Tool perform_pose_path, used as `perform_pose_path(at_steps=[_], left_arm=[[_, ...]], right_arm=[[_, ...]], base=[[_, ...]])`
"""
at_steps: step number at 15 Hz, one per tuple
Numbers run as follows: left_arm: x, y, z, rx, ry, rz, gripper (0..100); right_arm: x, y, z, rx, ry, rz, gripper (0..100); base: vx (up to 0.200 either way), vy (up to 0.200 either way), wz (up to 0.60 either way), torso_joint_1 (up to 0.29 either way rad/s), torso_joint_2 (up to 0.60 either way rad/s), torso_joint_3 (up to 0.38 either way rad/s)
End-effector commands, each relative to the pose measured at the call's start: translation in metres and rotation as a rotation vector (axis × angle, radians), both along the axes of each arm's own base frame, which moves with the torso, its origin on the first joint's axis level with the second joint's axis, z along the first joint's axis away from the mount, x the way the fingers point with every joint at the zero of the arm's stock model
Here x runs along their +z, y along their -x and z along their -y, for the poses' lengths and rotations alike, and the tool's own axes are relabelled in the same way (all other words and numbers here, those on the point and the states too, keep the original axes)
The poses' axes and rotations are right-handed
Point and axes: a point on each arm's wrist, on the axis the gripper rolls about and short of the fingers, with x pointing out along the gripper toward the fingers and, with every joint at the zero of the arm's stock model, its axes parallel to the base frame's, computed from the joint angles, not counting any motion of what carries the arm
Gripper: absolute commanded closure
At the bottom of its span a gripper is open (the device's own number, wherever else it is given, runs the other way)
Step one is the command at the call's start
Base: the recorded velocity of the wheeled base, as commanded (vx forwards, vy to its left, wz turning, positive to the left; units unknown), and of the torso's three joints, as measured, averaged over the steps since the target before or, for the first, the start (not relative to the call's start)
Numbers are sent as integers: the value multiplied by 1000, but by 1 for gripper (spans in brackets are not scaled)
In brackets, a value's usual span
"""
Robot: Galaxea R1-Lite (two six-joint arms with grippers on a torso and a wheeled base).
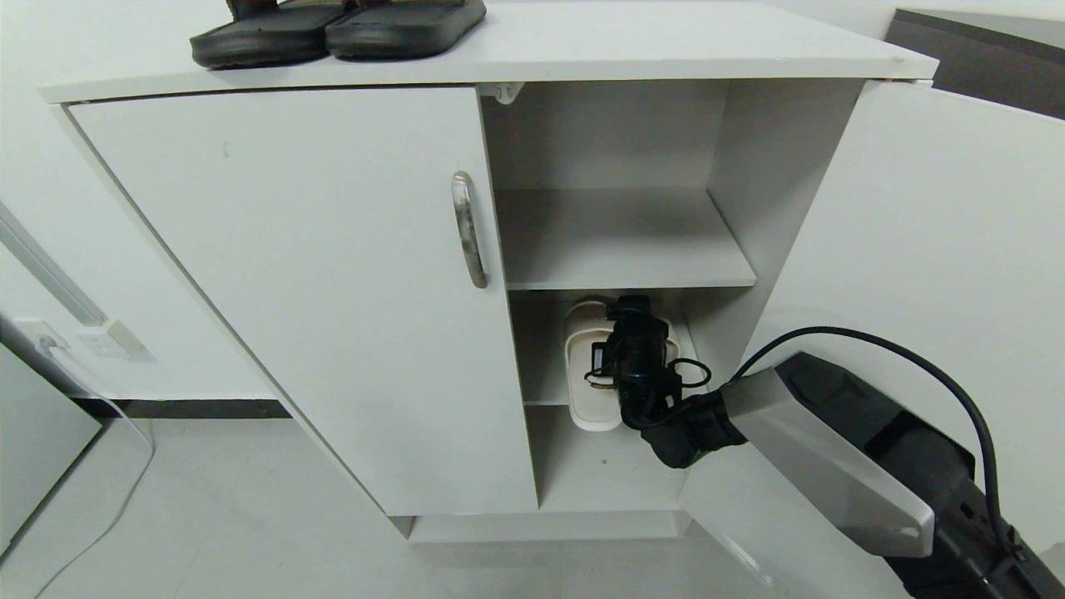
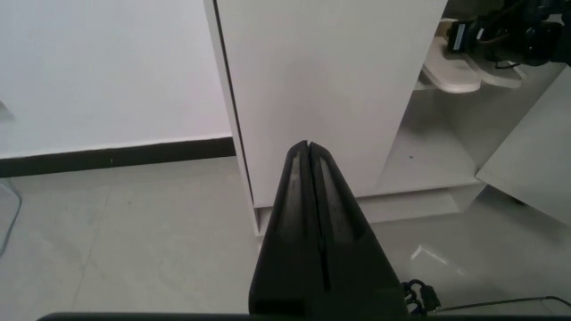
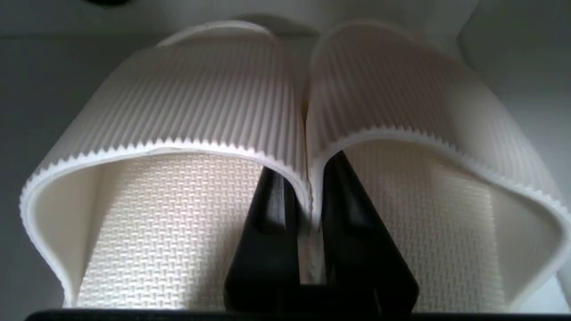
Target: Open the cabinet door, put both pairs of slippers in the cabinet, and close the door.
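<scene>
A white wall [image 1: 33,166] and pale tiled floor [image 1: 208,499] frame a white two-door wooden cabinet [image 1: 666,46]. Its left door [image 1: 291,274], with a curved metal handle [image 1: 468,241], is shut; the right door [image 1: 940,216] is swung wide open. A pair of black rubber slippers [image 1: 333,29] lies on the cabinet's top, near its left end. A pair of cream ribbed foam slippers [image 1: 586,374] is inside the open compartment on the lower shelf [image 1: 541,391], heels overhanging its front edge. The right gripper [image 1: 630,312] reaches in, its black fingers [image 3: 268,232] pinching the two straps' inner edges together. The left gripper [image 2: 309,156] hangs low over the floor before the cabinet, fingers pressed together.
</scene>
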Motion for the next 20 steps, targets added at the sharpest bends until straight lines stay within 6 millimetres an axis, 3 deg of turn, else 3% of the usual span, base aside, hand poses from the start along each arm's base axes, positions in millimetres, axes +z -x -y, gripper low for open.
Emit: perform_pose_path(at_steps=[1,11,12,16,20], left_arm=[[0,0,0,0,0,-1,100],[0,0,0,1,0,-3,100],[0,0,0,0,0,-1,100],[0,0,0,0,0,-1,100],[0,0,0,1,0,-1,100]], right_arm=[[-9,-4,2,-7,9,-12,100],[-20,-5,1,-7,18,-26,100],[-20,-5,1,-7,19,-28,0],[-18,-1,2,-9,22,-34,0],[-2,28,6,14,17,-31,0]], base=[[0,0,0,0,0,0],[0,0,0,0,0,0],[0,0,0,0,0,0],[0,0,0,0,0,0],[0,0,0,0,0,0]])
